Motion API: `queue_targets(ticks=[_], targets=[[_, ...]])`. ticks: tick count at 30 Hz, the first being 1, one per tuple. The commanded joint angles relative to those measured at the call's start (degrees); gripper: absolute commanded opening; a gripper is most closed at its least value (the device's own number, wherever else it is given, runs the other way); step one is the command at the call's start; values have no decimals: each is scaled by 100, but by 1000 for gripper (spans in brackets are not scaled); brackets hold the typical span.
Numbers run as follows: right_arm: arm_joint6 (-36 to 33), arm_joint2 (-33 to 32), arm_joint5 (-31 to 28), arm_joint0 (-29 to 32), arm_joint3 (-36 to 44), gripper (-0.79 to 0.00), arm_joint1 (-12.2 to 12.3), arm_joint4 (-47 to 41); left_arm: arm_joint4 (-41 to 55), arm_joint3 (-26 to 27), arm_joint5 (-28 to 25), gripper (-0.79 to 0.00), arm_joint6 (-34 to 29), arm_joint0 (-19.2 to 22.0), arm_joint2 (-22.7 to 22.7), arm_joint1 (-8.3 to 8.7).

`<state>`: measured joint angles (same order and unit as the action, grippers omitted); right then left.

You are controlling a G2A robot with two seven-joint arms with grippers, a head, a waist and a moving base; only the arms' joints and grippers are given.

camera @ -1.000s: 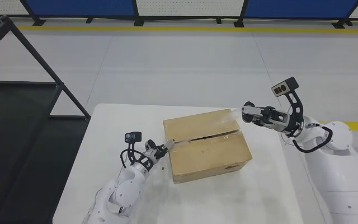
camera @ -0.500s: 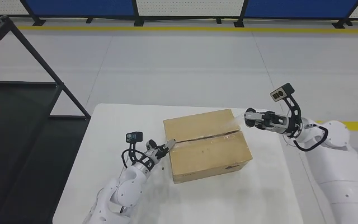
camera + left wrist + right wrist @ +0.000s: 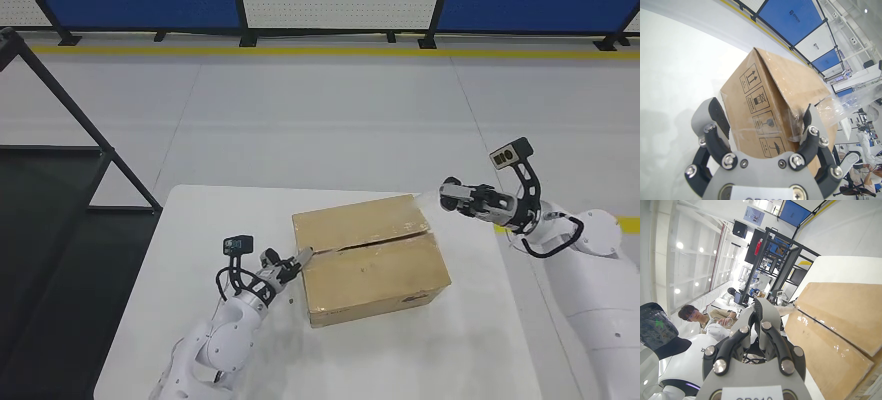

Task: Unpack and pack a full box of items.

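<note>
Beyond the left gripper [image 3: 762, 111] the cardboard box [image 3: 370, 262] takes up the middle of the white table [image 3: 200, 230]. Bare tabletop lies open behind and to the outer side of this gripper, out to the table's edge. The box's far edge sits close to the table's back edge. The right gripper [image 3: 446, 192] hangs just off the box's far corner on its own side, over the narrow strip of table there, with floor past it. The left gripper is spread wide at the box's near end. One of its fingers [image 3: 718, 115] stands apart from the printed end face. The other lies against the crumpled clear film at the end of the top seam. It grips nothing. The right gripper's fingers are pressed together. A strip of clear tape [image 3: 846, 102] lifts off the box top and stretches across to it, so it appears pinched on that strip. The box's two top flaps lie flat and meet along a dark seam, glossy with tape. Around the table is pale floor. A black rack [image 3: 60, 200] stands on the left gripper's outer side, and a yellow line [image 3: 330, 50] and blue panels [image 3: 140, 12] run along the far wall.
</note>
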<state>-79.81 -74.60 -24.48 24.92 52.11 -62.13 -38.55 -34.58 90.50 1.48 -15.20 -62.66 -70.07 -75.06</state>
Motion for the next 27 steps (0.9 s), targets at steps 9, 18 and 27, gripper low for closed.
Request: queue_targets(ticks=[9,18,27], targets=[[64,241,-62,-109,771,-785,-42,-1,289,228,-150,0,33,-241,-287,26],[-76,488,77,-431,296,-785,-91,-24,335,254,-245,0,-79,-317,-324,35],[-197,402,197,-454,-151,-785,-22,-170,231,136,-235,0,-229,-205,-187,21]])
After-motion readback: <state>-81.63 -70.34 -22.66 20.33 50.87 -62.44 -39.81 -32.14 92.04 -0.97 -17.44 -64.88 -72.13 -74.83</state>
